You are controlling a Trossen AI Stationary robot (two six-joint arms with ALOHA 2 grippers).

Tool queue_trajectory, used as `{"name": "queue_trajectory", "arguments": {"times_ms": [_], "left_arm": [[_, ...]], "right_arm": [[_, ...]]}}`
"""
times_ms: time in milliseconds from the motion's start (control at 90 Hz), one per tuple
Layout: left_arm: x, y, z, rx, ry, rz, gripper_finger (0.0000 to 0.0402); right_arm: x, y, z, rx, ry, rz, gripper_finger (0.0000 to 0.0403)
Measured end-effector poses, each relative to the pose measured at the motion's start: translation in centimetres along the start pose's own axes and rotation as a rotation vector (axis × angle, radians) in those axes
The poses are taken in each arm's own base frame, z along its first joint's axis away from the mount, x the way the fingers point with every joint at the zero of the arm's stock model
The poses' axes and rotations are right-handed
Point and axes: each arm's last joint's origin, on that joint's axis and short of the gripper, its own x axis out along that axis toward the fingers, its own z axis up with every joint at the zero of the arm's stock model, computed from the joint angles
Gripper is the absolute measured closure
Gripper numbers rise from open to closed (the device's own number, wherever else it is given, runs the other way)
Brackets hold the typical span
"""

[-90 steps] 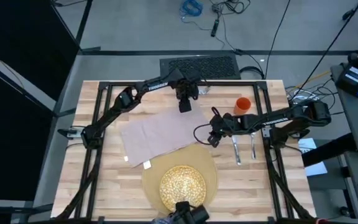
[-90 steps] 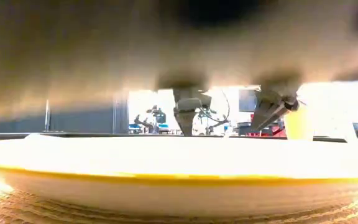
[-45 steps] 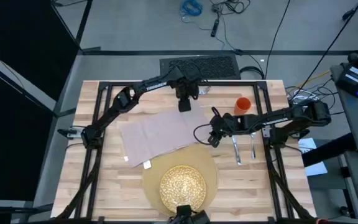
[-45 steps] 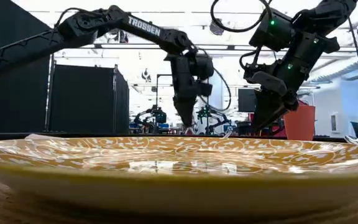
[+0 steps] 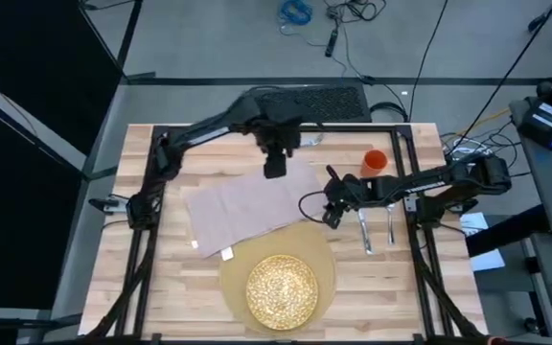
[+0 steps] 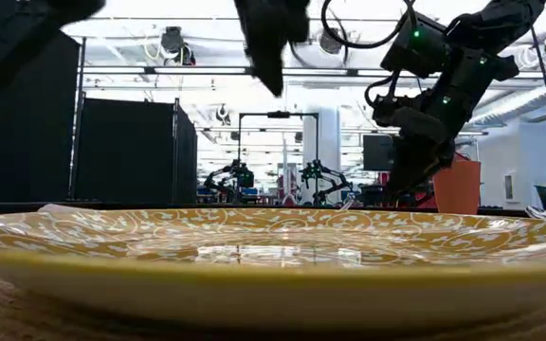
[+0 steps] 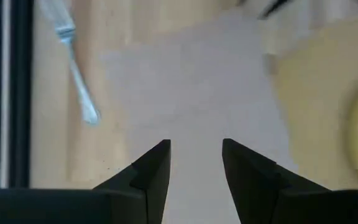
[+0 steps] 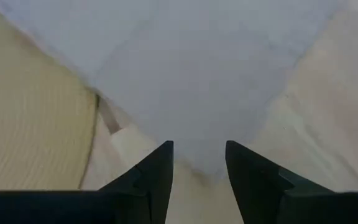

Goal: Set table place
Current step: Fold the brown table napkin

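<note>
- left pincer (image 5: 274,169) hangs over the napkin's (image 5: 247,207) top edge, upper middle of the high view, fingers apart and empty.
- right pincer (image 5: 331,217) sits at the napkin's right corner, fingers apart, nothing gripped.
- plate (image 5: 282,289) on placemat (image 5: 325,257), bottom centre of the desk (image 5: 142,287).
- cup (image 5: 375,161) upper right; two utensils (image 5: 364,230) right of centre.

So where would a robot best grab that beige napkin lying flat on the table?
Probably at a free corner or edge. The napkin lies flat and thin, so there is no body to grip. Its corner nearest the right gripper looks easiest: come straight down from above with open jaws and pinch the cloth up off the table.
</note>
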Motion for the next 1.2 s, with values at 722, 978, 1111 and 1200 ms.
{"name": "queue_trajectory", "arguments": {"times_ms": [722, 978, 1111, 1200], "left_arm": [[5.1, -22.1, -11.9, -0.129, -0.486, 0.129, 0.027], [9.2, -16.4, -15.8, -0.376, -0.266, 0.591, 0.027], [10.8, -16.4, -19.3, -0.42, -0.051, 0.56, 0.027], [11.3, -17.6, -21.6, -0.4, 0.06, 0.551, 0.027]], "right_arm": [[-7.5, 10.3, -1.4, -0.226, -0.026, 0.113, 0.0271], [-7.7, 9.8, -1.2, -0.217, -0.002, 0.05, 0.0271], [-7.6, 9.9, -0.8, -0.217, -0.064, 0.029, 0.0271], [-6.8, 10.2, 0.2, -0.227, -0.123, 0.045, 0.0271]]}}
